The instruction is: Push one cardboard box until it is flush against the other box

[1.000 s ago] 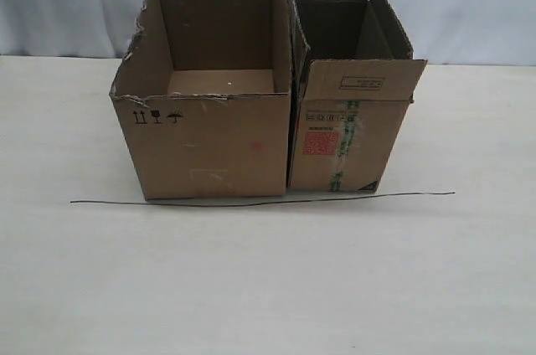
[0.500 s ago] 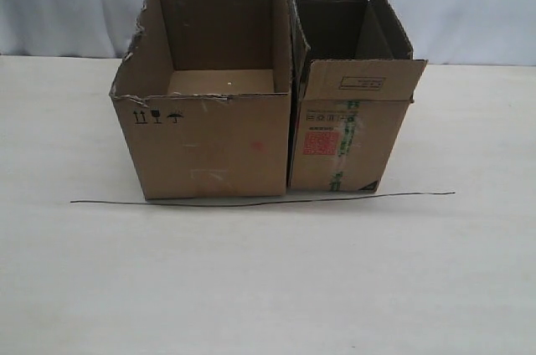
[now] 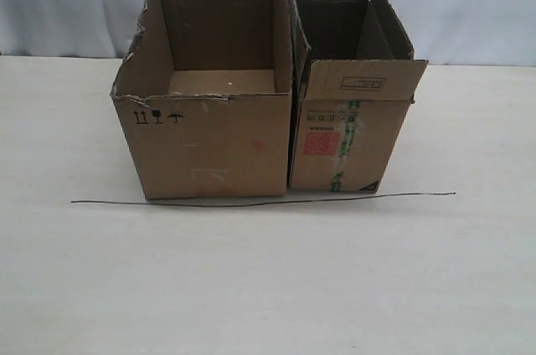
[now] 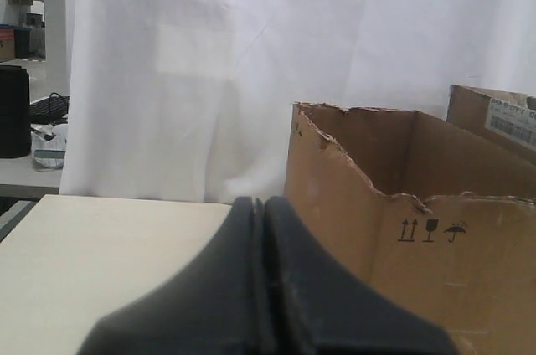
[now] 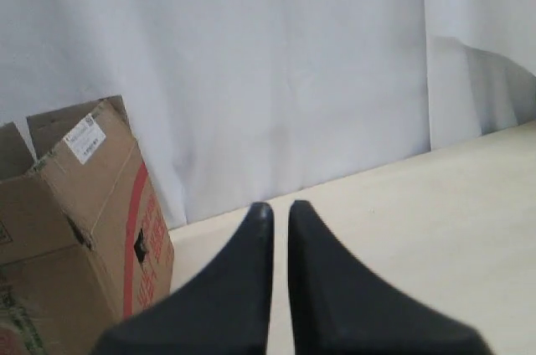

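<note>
The narrow red-printed carton [image 3: 347, 141] stands right of the wider plain carton [image 3: 209, 150] with the black symbols. Their sides meet along a thin dark seam. Neither gripper shows in the exterior view. In the left wrist view my left gripper [image 4: 259, 204] is shut with nothing in it, and the wide carton [image 4: 435, 263] stands just beyond it with the narrow one [image 4: 494, 116] behind. My right gripper [image 5: 280, 208] holds nothing; only a thin slit parts its fingers. It hangs over bare table, apart from the narrow carton's red-striped side [image 5: 84, 221].
A thin black wire [image 3: 260, 201] lies on the pale table [image 3: 268, 288] just in front of both cartons. A white curtain [image 3: 469, 3] hangs behind them. A desk with dark objects [image 4: 17, 120] stands beyond the table's edge.
</note>
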